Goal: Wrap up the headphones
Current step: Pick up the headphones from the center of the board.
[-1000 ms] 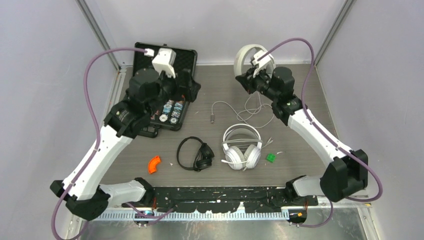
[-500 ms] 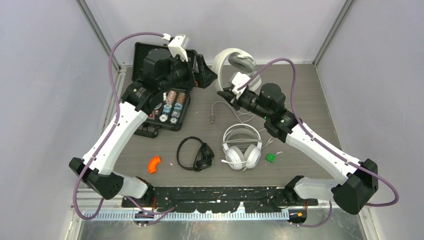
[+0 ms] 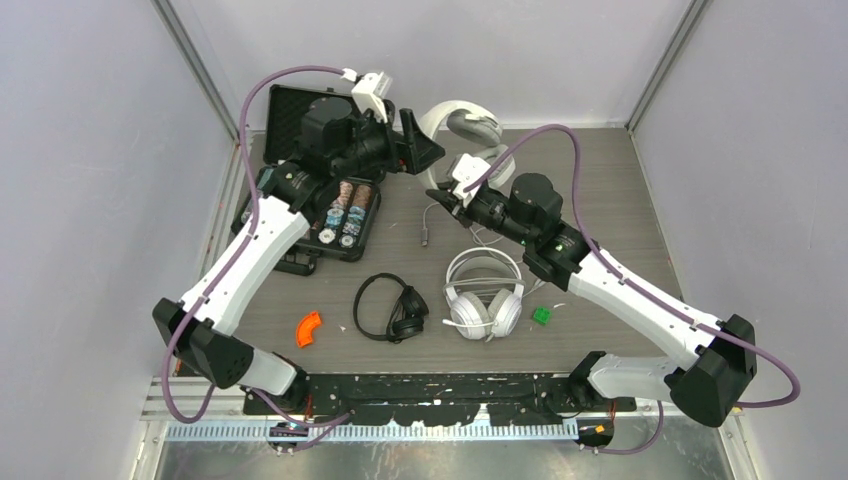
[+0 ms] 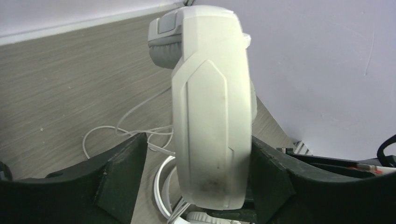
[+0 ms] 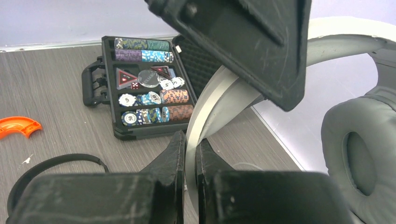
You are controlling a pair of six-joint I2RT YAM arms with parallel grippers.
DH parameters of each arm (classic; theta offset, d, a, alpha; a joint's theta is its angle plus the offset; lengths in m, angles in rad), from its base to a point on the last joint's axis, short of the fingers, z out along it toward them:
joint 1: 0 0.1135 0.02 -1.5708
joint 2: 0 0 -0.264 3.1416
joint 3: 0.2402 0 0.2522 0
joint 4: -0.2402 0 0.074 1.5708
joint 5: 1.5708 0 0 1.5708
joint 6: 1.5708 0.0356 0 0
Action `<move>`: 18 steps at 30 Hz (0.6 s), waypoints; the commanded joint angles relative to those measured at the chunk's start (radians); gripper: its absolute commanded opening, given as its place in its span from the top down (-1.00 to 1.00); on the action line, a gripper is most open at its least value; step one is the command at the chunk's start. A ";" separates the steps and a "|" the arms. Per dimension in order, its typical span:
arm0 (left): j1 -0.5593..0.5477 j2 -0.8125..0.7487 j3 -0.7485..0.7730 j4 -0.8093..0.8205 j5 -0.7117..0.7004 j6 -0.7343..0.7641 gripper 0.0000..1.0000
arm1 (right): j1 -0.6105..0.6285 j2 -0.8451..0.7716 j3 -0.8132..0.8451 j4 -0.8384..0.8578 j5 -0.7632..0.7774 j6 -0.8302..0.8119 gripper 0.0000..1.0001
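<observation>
My right gripper (image 3: pixel 448 190) (image 5: pixel 189 144) is shut on the thin edge of the headband of one white pair of headphones (image 3: pixel 465 122) (image 5: pixel 210 107) and holds it up off the table at the back. Its grey ear pad (image 5: pixel 359 158) is on the right of the right wrist view. My left gripper (image 3: pixel 415 150) (image 4: pixel 197 140) is open around the broad white band (image 4: pixel 212 93). The right jaw is against the band; a gap remains at the left jaw. This pair's pale cord (image 3: pixel 470 215) trails on the table. Another white pair (image 3: pixel 485 295) and a black pair (image 3: pixel 390 310) lie in front.
An open black case of poker chips (image 3: pixel 330 210) (image 5: pixel 144 88) lies at the back left under the left arm. An orange curved piece (image 3: pixel 309 328) (image 5: pixel 16 127) and a small green piece (image 3: pixel 541 316) lie near the front. Walls stand close behind.
The right gripper carried the white pair to the left along the back. The left arm swung right from over the case, and its jaws now straddle the band and stand a little narrower.
</observation>
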 commanded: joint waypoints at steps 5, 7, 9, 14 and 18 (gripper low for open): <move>0.015 0.024 -0.036 0.206 0.135 -0.070 0.70 | 0.004 -0.024 0.013 0.136 0.031 -0.053 1.00; 0.018 0.020 -0.048 0.220 0.125 -0.076 0.98 | 0.004 -0.022 -0.008 0.157 0.065 -0.031 0.93; 0.025 0.019 -0.053 0.221 0.119 -0.076 1.00 | 0.004 -0.024 -0.029 0.159 0.089 -0.014 0.69; 0.071 0.025 -0.069 0.232 0.151 -0.122 1.00 | 0.004 -0.078 -0.025 0.043 0.078 0.073 -0.02; 0.113 0.036 -0.074 0.252 0.217 -0.162 1.00 | 0.004 -0.150 0.002 -0.070 0.087 0.127 -0.22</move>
